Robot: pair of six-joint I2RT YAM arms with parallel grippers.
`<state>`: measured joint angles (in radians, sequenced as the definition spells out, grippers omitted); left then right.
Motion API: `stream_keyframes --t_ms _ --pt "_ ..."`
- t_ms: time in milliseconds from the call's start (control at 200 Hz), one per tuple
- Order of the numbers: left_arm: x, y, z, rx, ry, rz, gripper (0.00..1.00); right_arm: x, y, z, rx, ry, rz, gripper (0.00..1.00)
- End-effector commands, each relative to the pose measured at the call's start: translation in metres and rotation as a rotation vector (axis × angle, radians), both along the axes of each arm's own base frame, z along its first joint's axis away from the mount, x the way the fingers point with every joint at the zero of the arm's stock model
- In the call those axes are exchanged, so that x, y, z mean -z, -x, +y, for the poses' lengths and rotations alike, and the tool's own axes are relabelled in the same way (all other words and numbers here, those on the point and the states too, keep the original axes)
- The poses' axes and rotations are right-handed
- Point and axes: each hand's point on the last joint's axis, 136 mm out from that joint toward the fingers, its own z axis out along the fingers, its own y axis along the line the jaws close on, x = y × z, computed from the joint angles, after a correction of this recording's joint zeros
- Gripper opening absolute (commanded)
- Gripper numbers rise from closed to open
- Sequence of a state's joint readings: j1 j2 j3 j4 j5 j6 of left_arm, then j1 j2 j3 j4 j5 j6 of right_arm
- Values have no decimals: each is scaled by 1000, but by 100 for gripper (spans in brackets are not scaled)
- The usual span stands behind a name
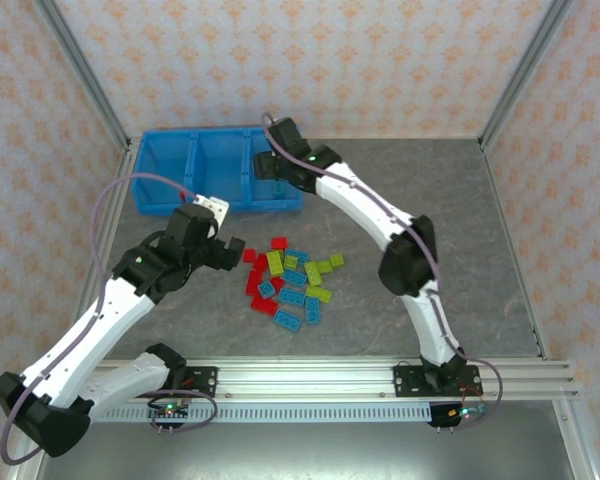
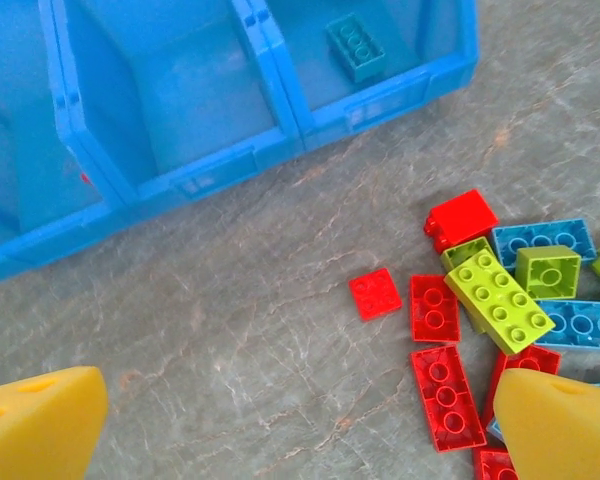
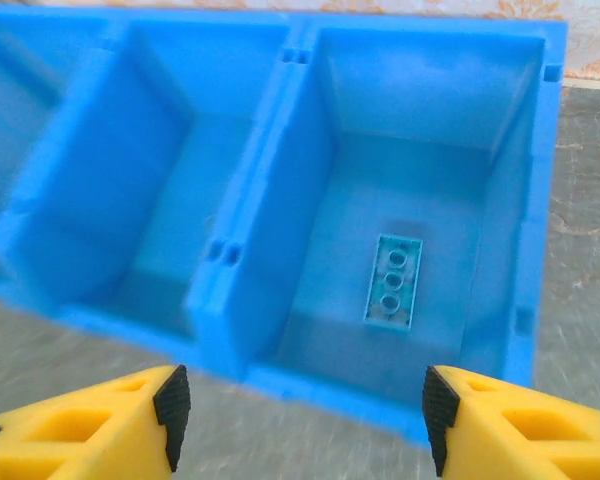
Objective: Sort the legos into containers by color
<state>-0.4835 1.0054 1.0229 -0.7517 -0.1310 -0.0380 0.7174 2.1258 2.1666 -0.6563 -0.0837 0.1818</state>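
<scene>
Legos (image 2: 498, 300) heaped beside spread left pincer (image 2: 300, 435) | right pincer (image 3: 302, 410) spread over tray (image 3: 250, 230) near rim

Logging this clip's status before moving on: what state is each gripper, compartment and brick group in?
left gripper: open, empty, over the table at the edge of the loose legos
right gripper: open, empty, above the right compartment
blue brick: lying flat, studs down, in the right compartment
middle compartment: visible floor bare
loose legos: unsorted on the table
</scene>
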Motion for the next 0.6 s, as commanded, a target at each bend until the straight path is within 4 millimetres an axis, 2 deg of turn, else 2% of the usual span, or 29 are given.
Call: stream_keyframes --t_ms 0,105,215,295,375,500,591 --pt "-11 -10 13 -281 130 11 100 -50 58 -23 -78 -78 31 65" --pt "9 -17 -18 -289 326 82 100 -59 101 -63 -65 -57 44 66" --pt "32 -27 -37 -372 439 167 98 -51 149 -107 -5 -74 31 71" --pt "48 -33 -48 -427 459 232 94 -34 184 -133 14 -125 39 77" --pt "64 -38 -69 -434 478 279 91 -13 210 -157 53 -151 78 80" --pt "96 -40 -110 -399 467 358 89 18 242 -170 33 -172 164 85" --pt "119 -42 -122 -402 398 405 86 33 251 -182 73 -174 190 89"
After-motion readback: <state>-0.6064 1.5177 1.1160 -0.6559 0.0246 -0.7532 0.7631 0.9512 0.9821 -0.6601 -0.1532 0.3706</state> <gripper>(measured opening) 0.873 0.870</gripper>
